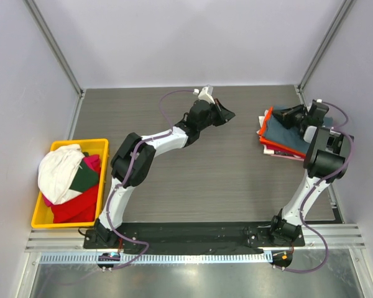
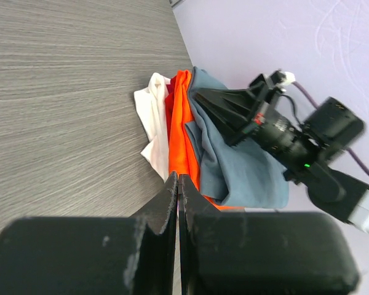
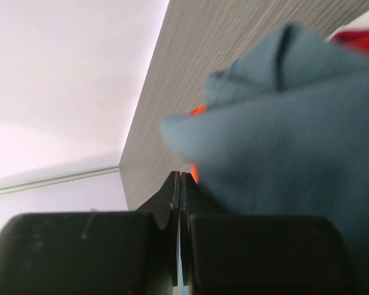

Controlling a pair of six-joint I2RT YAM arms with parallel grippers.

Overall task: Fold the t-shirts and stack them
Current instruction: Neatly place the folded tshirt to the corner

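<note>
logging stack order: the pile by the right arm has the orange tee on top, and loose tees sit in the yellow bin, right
Not the orange one: the blue-grey tee is on top, with the orange tee under it, as the left wrist view shows. Loose tees do sit in the yellow bin.

We find the bin (image 1: 40, 218) at the left edge of the table (image 1: 224, 180), with a heap of tees (image 1: 68, 180) in it. The stack (image 1: 283, 135) lies at the far right, well apart from the bin. The left gripper (image 1: 230, 114) hangs over the far middle, left of the stack. The right gripper (image 1: 275, 113) sits over the stack's far end.
</note>
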